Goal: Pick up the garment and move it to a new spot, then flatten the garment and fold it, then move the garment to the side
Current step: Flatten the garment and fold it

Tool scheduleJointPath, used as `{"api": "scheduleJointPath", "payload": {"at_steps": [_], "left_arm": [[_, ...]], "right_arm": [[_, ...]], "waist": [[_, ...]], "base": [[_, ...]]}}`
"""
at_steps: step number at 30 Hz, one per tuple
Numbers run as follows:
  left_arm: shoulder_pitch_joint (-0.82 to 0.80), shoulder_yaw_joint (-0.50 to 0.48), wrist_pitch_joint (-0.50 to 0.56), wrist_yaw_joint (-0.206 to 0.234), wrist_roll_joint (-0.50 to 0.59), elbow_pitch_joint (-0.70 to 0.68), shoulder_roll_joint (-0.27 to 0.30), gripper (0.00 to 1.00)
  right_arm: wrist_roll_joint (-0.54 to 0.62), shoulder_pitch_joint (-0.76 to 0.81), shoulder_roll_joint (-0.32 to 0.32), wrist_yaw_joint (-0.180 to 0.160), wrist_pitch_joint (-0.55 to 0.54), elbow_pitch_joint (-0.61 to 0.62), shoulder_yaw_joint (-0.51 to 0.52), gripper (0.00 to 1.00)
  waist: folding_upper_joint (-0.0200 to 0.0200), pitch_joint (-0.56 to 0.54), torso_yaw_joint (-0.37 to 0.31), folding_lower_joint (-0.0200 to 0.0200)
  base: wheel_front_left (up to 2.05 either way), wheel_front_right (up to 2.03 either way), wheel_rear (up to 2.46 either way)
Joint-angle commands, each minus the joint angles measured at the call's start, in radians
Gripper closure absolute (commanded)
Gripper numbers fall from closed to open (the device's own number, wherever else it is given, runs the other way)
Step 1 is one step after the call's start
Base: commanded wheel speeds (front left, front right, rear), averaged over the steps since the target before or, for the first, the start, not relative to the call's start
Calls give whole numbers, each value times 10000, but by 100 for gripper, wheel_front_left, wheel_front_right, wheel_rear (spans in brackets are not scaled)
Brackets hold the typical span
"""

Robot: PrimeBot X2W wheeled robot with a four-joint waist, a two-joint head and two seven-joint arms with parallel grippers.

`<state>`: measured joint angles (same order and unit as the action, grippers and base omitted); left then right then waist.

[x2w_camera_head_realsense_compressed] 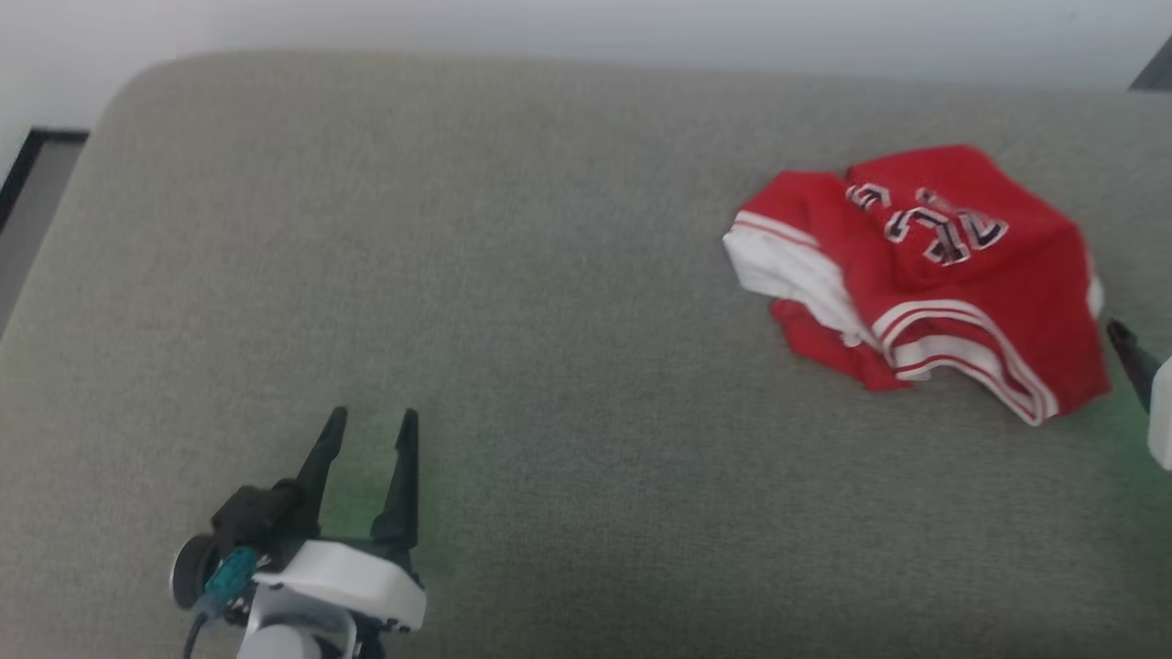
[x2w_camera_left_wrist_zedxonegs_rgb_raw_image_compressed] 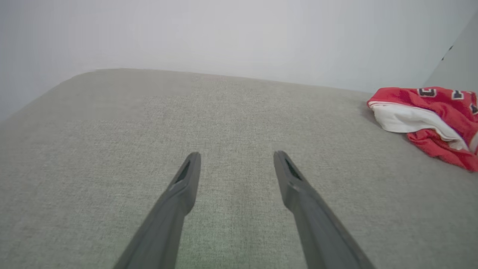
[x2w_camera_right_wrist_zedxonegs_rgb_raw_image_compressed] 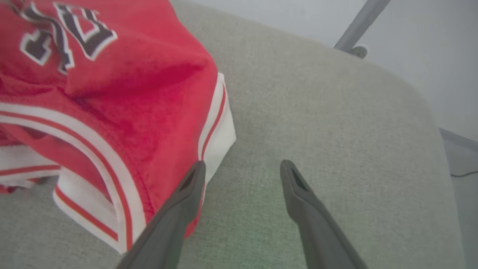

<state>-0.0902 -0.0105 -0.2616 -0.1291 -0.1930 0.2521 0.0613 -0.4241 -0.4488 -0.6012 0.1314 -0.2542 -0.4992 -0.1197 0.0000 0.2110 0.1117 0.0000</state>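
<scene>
Red jersey crumpled in a loose heap on the right part of a grey woven cushion, nearer the far edge than the near one. Black letters with white outlines on top of the heap, white-and-red striped trim along the near folds, white lining turned out on the left side. Neither flattened nor folded.

Left claw at the lower left of the head view, over bare cushion and well apart from the jersey. Two dark fingers spread wide, nothing between them. Along those fingers from the left wrist: plain cloth ahead, jersey off at the right border, pale wall behind.

Right claw just beside the jersey's right edge, likewise spread wide and empty. From the right wrist: left finger crossing the striped hem, not touching it, though how far above it impossible to tell; other finger over bare cushion. In the head view, one dark fingertip of that claw at the right border, close to the jersey's lower right corner.

Grey metal pole slanting up beyond the cushion's rounded far corner.
</scene>
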Motion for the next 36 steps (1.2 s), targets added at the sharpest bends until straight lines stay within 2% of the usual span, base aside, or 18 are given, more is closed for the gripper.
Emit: {"api": "scheduleJointPath", "payload": {"at_steps": [1,5,8,13,14,15,16,20,28,31,36], "left_arm": [[-244,88,-47,-21,-127,31,-14,0],[-535,230,-47,-21,-189,79,-45,0],[-743,354,-47,-22,-249,113,-77,0],[-1021,501,-47,-23,-275,171,-101,0],[-1057,493,-47,-23,-310,196,-103,0],[-1058,474,-47,-21,-336,218,-100,0],[-1098,449,-47,-21,-343,265,-109,0],[-1027,388,-47,-22,-472,323,-116,0],[-917,310,-47,-22,-541,309,-118,0],[-938,294,-47,-22,-514,300,-117,0],[-1041,314,-47,-22,-471,257,-113,0]], "right_arm": [[-434,-345,-271,-17,-520,-166,-342,0],[-1627,-1017,-671,-15,-1861,-422,-943,0],[-2016,-1491,-998,-15,-2360,-567,-1313,0],[-2604,-1826,-1144,-7,-3110,-815,-1974,0],[-2739,-1818,-1150,-7,-3167,-780,-2132,19],[-2921,-1821,-1139,-6,-3222,-727,-2277,71],[-3229,-1792,-1228,-4,-3138,-605,-2482,100],[-3447,-1743,-1719,-9,-2598,-538,-2598,100],[-3442,-1811,-2580,-15,-1526,-770,-2210,100],[-3283,-1719,-3044,-17,-1168,-1067,-1938,100],[-2963,-1534,-3454,-15,-548,-1896,-1298,100]], "waist": [[0,446,245,0],[0,894,422,0],[0,1225,568,0],[0,1608,772,0],[0,1632,794,0],[0,1647,805,0],[0,1650,804,0],[0,1461,686,0],[0,1102,272,0],[0,1050,97,0],[0,1088,-112,0]], "base": [[0,0,0],[0,0,0],[0,0,0],[0,0,0],[0,0,0],[0,0,0],[0,0,0],[0,0,0],[0,0,0],[0,0,0],[0,0,0]]}}
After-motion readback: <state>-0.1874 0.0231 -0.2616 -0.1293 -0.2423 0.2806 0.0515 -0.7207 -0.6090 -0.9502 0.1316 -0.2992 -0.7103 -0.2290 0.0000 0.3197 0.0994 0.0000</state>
